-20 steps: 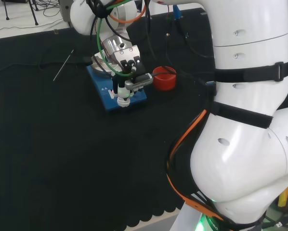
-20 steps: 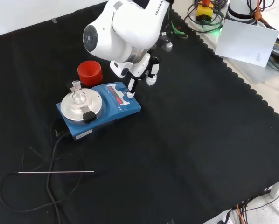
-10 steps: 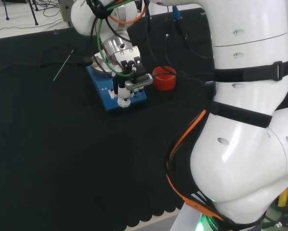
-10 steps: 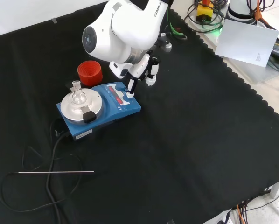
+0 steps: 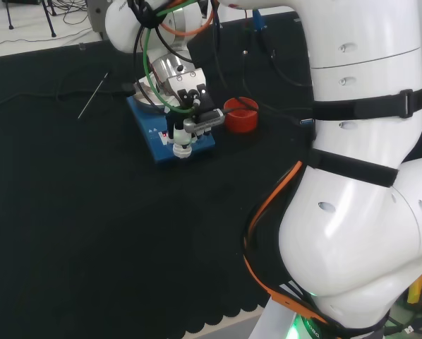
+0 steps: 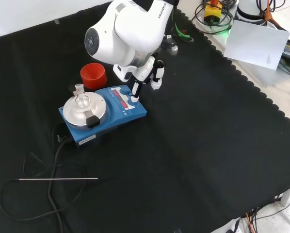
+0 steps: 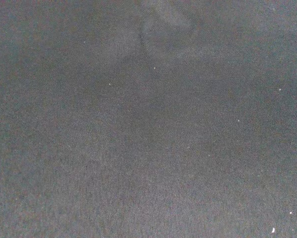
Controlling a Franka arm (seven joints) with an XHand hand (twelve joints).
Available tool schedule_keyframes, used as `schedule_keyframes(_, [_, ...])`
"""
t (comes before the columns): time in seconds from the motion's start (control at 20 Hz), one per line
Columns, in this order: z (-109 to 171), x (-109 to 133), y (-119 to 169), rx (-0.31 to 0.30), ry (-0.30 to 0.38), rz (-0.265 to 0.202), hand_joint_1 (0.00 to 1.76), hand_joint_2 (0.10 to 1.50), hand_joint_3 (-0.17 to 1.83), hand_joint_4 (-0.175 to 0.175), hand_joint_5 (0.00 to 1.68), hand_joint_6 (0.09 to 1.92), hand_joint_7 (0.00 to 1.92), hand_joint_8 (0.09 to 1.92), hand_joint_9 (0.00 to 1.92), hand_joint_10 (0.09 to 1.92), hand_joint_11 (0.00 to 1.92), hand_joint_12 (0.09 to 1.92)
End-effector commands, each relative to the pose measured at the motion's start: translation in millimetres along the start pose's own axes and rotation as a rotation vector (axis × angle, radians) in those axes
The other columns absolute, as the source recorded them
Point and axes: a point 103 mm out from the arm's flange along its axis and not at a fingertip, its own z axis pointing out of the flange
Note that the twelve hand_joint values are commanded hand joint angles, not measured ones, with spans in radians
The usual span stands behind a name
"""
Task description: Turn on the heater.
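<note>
Looks like the pressing step: the hand (image 6: 146,75) has one straight finger (image 6: 135,91) down on the blue heater (image 6: 104,115)'s front control panel (image 6: 123,99). Next it needs a short push there, if it's lined up.

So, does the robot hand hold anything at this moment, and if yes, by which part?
Nothing is held. The robot hand points a finger down at the front panel of the blue heater, touching or nearly touching it; no fingers wrap around anything.
</note>
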Motion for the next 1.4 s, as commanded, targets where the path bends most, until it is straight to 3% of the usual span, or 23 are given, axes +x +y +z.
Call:
schedule_keyframes(0.05, [1, -2, 2, 0.004, 0.000, 0.005, 1.45, 1.25, -0.17, -0.040, 0.33, 0.09, 1.70, 1.78, 1.83, 1.64, 1.83, 1.75])
schedule_keyframes(0.85, [4, -12, 7, 0.016, 0.012, 0.002, 1.45, 1.25, -0.17, -0.041, 0.34, 0.09, 1.70, 1.78, 1.83, 1.63, 1.82, 1.75])
schedule_keyframes(1.4, [-34, -13, -32, -0.035, 0.043, -0.020, 1.45, 1.25, -0.17, -0.041, 0.35, 0.09, 1.70, 1.78, 1.83, 1.63, 1.82, 1.75])
